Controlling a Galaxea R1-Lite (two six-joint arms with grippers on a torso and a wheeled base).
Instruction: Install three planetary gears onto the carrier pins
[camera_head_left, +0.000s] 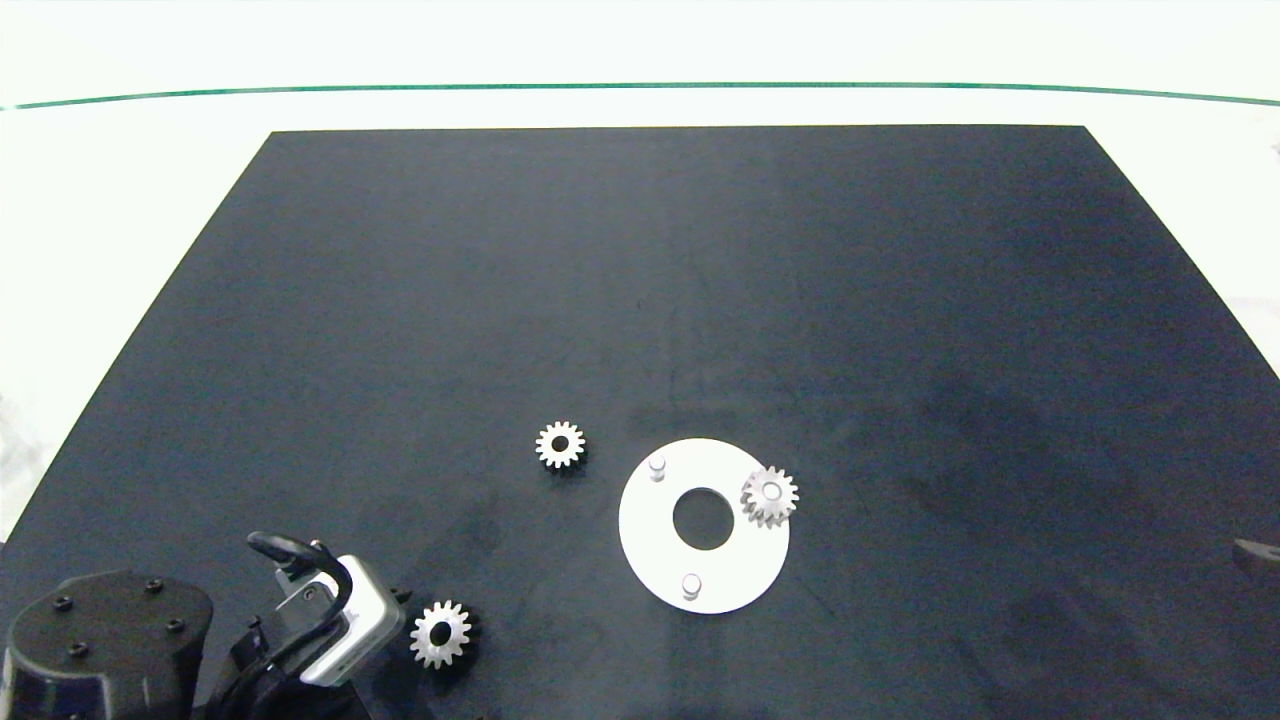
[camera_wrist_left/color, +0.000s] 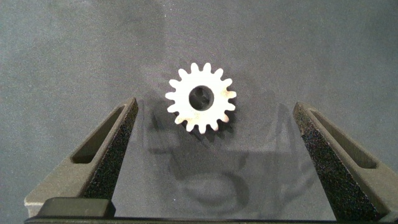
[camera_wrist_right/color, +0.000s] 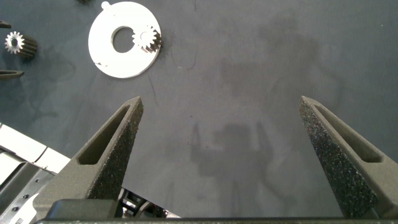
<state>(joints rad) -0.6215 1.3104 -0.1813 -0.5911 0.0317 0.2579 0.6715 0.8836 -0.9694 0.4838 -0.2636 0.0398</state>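
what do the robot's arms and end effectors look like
The left arm is black, with a rounded housing dotted with bolts, looped black cables and a silver-white block near its tip. The left end effector and right end effector each have two dark grey wedge-shaped fingers with a slot down the side and grainy, rough inner faces.
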